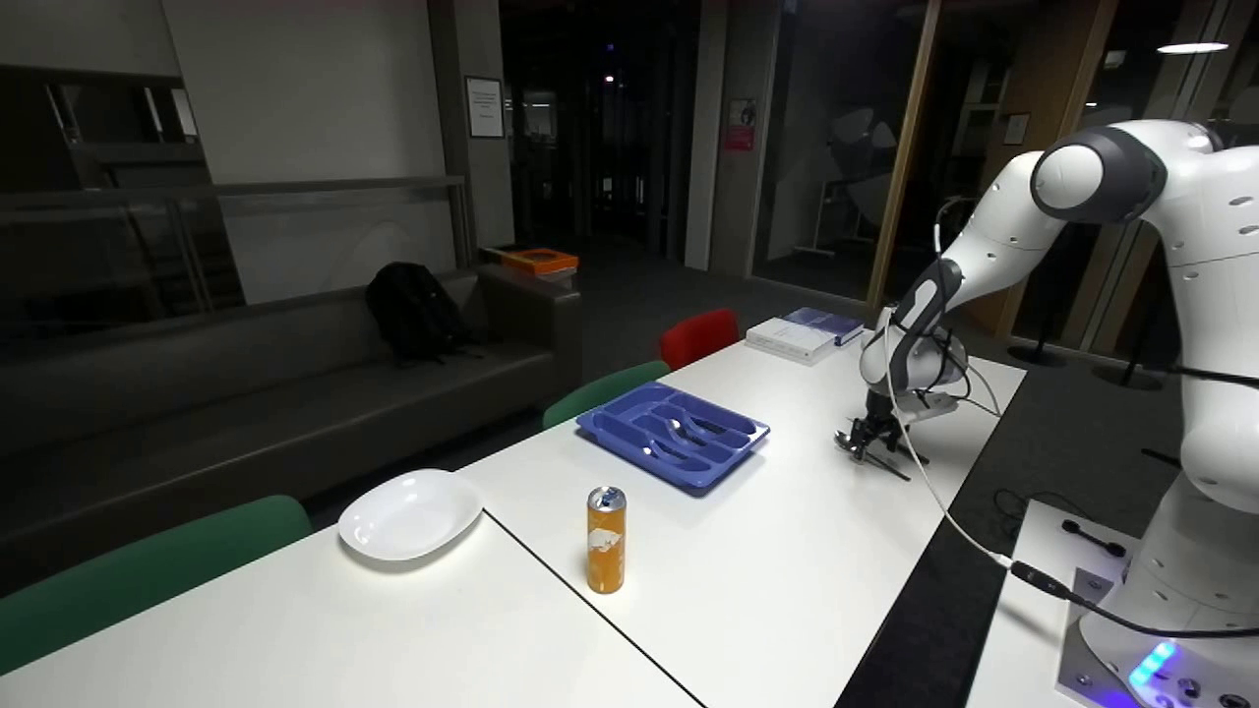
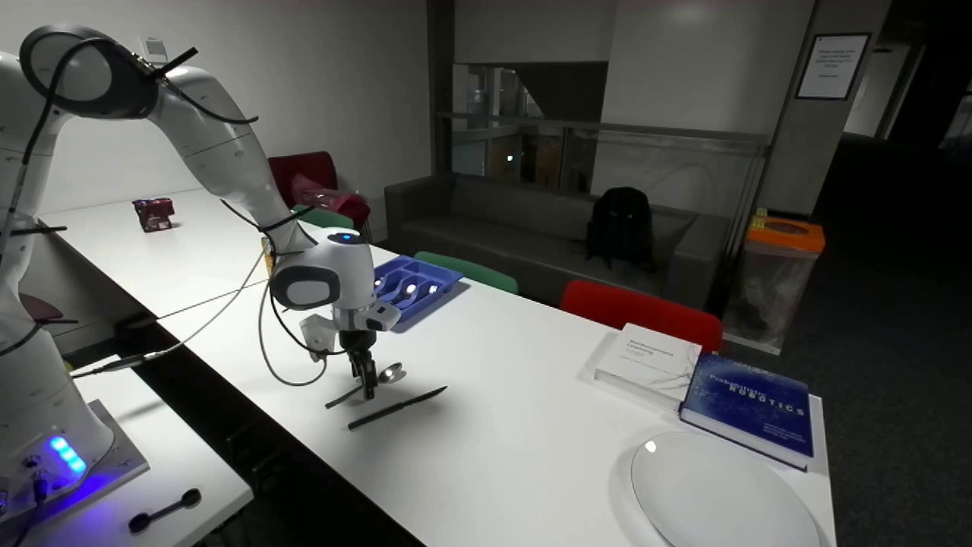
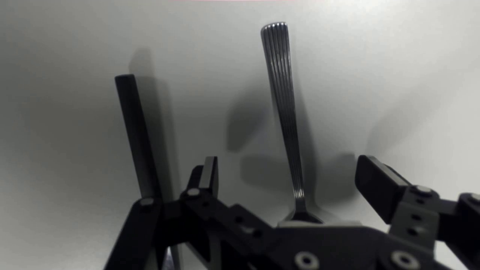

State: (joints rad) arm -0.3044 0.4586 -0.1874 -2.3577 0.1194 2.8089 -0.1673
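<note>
The claw (image 3: 287,168) points down with its fingers (image 3: 209,174) spread wide, one on each side of the spoon (image 3: 287,105); in the wrist view both stand clear of the handle. Whether their tips meet the table (image 1: 777,531) cannot be told. The spoon lies on that table, its bowl (image 2: 390,372) mostly hidden by the claw in the wrist view but in sight in an exterior view. Just beside the spoon and about parallel to it lies a black-handled knife (image 2: 399,407), outside one finger in the wrist view.

Well apart from the spoon, across the table, sits the blue tray (image 1: 703,470). It holds shiny cutlery (image 2: 411,289) in its compartments; the pieces are too small to tell apart. Farther from the spoon than the tray is a white dish (image 1: 411,511), and on the same side of the spoon an orange can (image 1: 606,551) stands upright. On the opposite side of the spoon, a white book (image 2: 645,361) and a blue book (image 2: 748,406) lie side by side, with a plate (image 2: 721,494) near them. Off the table and farther from the spoon are a backpack (image 2: 620,228) on the sofa (image 2: 493,220) and a bin (image 2: 767,289) with an orange top, its contents unclear.
</note>
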